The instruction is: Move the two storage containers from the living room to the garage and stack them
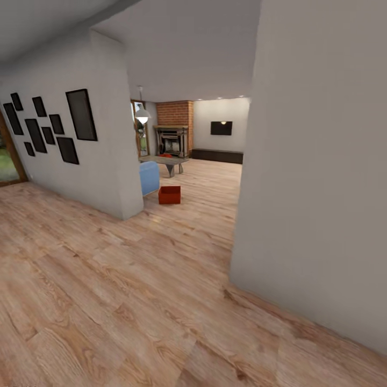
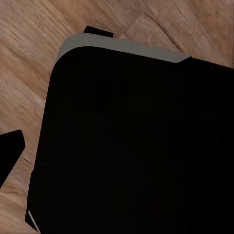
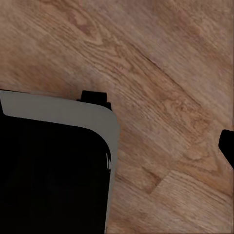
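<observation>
One red-orange storage container [image 1: 169, 194] stands on the light wood planks of the living room [image 1: 207, 177], just right of the blue sofa [image 1: 150, 178]. A small orange shape [image 1: 165, 155] sits on the low grey table [image 1: 164, 160]; it is too far off to tell what it is. In the left wrist view a dark fingertip [image 2: 10, 148] shows at the frame's edge, and another fingertip [image 3: 227, 146] in the right wrist view. Nothing is held between either pair of fingers. The garage is out of view.
I stand in a wood-floored hallway. A white wall corner [image 1: 115, 161] with black picture frames is on the left, and a wide white wall [image 1: 317, 188] on the right, with the opening between them. Brick fireplace [image 1: 173, 129] and wall TV [image 1: 221, 128] lie beyond. My black base [image 2: 136, 146] shows below both wrists.
</observation>
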{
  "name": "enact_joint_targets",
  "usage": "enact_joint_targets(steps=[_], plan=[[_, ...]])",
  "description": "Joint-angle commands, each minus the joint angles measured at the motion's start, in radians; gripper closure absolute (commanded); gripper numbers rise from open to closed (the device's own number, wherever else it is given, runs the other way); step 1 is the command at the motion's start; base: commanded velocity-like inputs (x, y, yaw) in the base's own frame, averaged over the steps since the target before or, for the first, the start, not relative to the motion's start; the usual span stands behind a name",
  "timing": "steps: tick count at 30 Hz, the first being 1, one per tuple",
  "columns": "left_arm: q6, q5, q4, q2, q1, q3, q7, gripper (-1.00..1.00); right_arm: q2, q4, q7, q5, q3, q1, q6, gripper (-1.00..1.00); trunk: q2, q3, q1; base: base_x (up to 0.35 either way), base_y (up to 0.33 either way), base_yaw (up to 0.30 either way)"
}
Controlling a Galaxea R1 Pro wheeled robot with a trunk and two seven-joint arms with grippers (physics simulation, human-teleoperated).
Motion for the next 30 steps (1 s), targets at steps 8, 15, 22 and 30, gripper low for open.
enact_joint_targets(steps=[8, 15, 22, 30], plan=[[-0.001, 0.004, 0.0, 0.0, 0.0, 0.0, 0.001, -1.0, 0.0, 0.002, -0.001, -0.009, 0.009, -0.001, -0.005, -1.0, 0.0, -0.001, 0.001, 0.326, 0.084, 0.3], [-0.001, 0.005, 0.0, 0.0, 0.0, 0.001, 0.001, -1.0, 0.001, 0.002, -0.001, -0.008, 0.009, -0.001, -0.005, -1.0, 0.0, -0.001, 0.001, 0.326, 0.108, 0.3], [-0.001, 0.005, 0.0, 0.0, 0.0, 0.002, 0.001, -1.0, -0.001, 0.002, 0.005, -0.005, 0.01, -0.001, -0.006, -1.0, 0.0, -0.001, 0.001, 0.325, 0.139, 0.244], [0.002, 0.005, 0.0, 0.0, 0.0, 0.002, 0.001, -1.0, -0.003, 0.002, 0.001, -0.005, 0.014, -0.001, -0.005, -1.0, 0.0, -0.001, 0.001, 0.326, 0.15, 0.024]])
